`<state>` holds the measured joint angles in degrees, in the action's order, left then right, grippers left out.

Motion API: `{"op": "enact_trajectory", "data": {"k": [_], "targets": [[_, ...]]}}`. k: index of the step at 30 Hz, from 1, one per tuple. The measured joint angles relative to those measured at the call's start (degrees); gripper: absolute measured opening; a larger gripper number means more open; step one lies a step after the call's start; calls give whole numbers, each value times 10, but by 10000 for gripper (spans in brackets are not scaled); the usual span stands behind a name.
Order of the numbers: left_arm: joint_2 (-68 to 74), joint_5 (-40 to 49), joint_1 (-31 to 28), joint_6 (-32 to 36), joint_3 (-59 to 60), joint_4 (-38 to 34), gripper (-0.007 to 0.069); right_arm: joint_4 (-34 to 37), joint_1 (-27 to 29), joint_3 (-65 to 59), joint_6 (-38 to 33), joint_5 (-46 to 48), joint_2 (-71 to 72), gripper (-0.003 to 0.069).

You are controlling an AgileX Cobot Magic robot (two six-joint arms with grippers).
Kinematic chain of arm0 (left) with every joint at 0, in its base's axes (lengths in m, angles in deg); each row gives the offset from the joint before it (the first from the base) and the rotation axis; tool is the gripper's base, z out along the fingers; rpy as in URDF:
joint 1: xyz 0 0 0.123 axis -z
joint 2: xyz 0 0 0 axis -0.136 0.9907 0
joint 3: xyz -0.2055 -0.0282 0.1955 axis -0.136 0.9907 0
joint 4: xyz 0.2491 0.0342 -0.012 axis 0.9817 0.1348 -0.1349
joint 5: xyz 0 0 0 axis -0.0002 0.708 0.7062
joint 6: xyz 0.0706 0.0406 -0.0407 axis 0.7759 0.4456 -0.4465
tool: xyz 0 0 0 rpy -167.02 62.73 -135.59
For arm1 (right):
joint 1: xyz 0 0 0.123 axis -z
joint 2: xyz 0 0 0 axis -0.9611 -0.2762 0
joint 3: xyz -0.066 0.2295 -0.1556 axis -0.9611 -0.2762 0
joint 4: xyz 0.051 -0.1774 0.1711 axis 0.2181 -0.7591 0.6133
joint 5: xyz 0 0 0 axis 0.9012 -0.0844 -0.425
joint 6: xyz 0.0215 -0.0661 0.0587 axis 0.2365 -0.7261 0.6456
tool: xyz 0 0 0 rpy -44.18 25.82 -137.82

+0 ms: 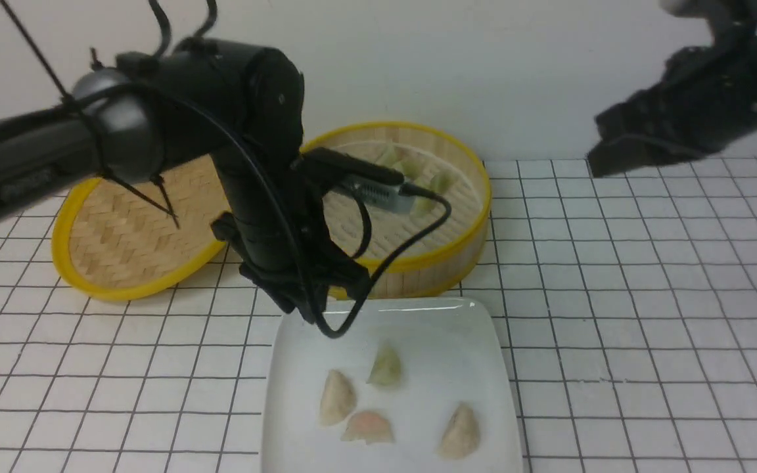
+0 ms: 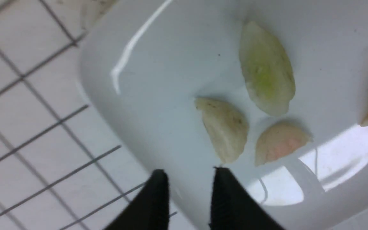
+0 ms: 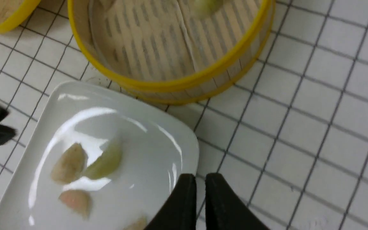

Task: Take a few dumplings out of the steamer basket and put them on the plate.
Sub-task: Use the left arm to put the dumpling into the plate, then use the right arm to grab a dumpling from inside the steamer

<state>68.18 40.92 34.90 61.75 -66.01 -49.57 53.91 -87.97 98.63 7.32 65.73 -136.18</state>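
Four dumplings [image 1: 386, 366], green, pinkish and two beige, lie apart on the white plate [image 1: 457, 322]. The left gripper [image 2: 190, 174] hangs over its far left corner, jaws narrowly apart and empty; the right gripper [image 3: 197, 179] is almost closed on nothing. Behind, the steamer basket [image 1: 418, 259] holds more green dumplings.

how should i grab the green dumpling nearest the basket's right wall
Probably across the narrow width of the green dumpling, at its middle, coming straight down from above: it lies on the floor of the steamer basket, whose tall walls block any sideways approach.
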Motion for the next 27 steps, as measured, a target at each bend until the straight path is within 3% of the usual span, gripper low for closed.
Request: {"op": "enact_trajectory", "data": {"k": [4,14,19,27], "targets": [[-102,11,0,-30,0,23,2,-35,-34,133,21,-1,-134,129],[-287,27,0,-40,1,34,-6,-78,-72,488,36,61,-459,374],[-336,30,0,-40,2,62,-6,-78,-75,607,38,84,-555,420],[-356,31,0,-44,2,106,-6,-79,-78,627,30,52,-591,425]]}}
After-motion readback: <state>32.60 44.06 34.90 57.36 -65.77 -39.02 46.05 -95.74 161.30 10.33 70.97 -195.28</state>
